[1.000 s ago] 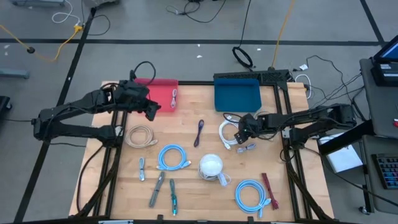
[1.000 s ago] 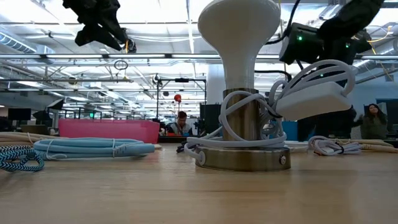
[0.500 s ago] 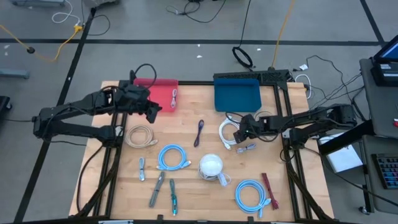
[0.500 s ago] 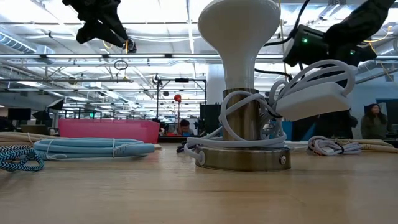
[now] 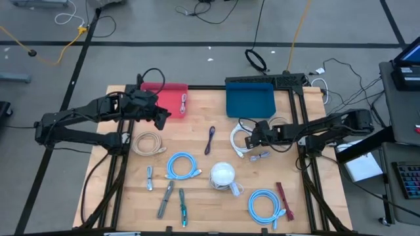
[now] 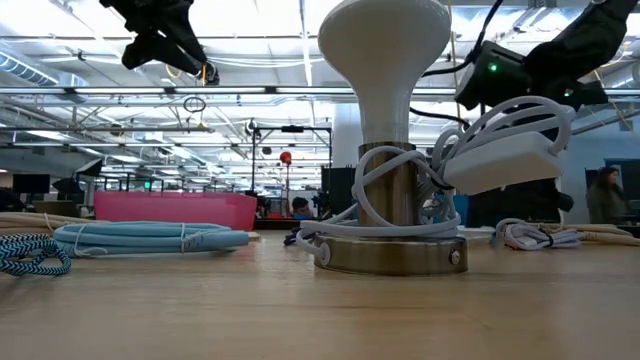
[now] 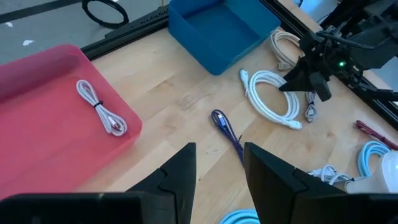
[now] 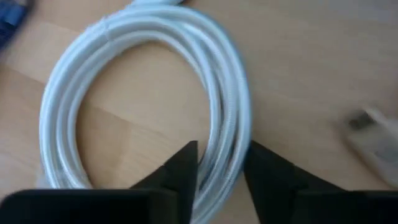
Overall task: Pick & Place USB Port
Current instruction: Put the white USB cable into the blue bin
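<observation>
Evidently the right end effector (image 5: 250, 141), fingers straddling a strand of the white coiled cable (image 8: 149, 93) just in front of the blue bin, pinches to lift it; the left end effector (image 5: 159, 117) waits spread beside the red tray (image 5: 172, 98).

My right gripper (image 5: 251, 140) is down low at the end of my outstretched right arm (image 5: 321, 128), wrist bent downward. Its two dark fingers (image 8: 185, 165) stand close together, with only a narrow gap between the tips, and a strand of coiled white cable (image 8: 233, 106) runs through that gap. My left gripper (image 5: 159, 115) hangs high on its bent left arm (image 5: 85, 113), fingers (image 7: 182, 171) parted, nothing between them.
</observation>
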`<state>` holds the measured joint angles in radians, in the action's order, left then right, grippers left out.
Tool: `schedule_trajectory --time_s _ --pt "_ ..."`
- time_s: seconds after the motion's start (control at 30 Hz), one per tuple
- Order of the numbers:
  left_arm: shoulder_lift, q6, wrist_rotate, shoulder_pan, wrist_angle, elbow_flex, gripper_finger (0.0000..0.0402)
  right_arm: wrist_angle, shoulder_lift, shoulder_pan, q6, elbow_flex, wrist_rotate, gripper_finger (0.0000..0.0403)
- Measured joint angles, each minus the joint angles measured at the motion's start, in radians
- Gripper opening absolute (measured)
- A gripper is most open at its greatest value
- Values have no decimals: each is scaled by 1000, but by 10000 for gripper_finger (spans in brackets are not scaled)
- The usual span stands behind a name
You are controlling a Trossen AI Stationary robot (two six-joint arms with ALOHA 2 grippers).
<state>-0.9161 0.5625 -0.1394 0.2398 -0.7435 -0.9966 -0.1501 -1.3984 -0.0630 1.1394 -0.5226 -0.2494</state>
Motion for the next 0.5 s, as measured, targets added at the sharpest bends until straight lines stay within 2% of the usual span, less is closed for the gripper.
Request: schedule_trajectory --time_s 0.2,0.5 --pt "0 0 0 0 15 0 136 150 -71 13 28 0 54 32" --pt "0 0 0 0 16 0 136 234 -52 15 13 -5 79 28"
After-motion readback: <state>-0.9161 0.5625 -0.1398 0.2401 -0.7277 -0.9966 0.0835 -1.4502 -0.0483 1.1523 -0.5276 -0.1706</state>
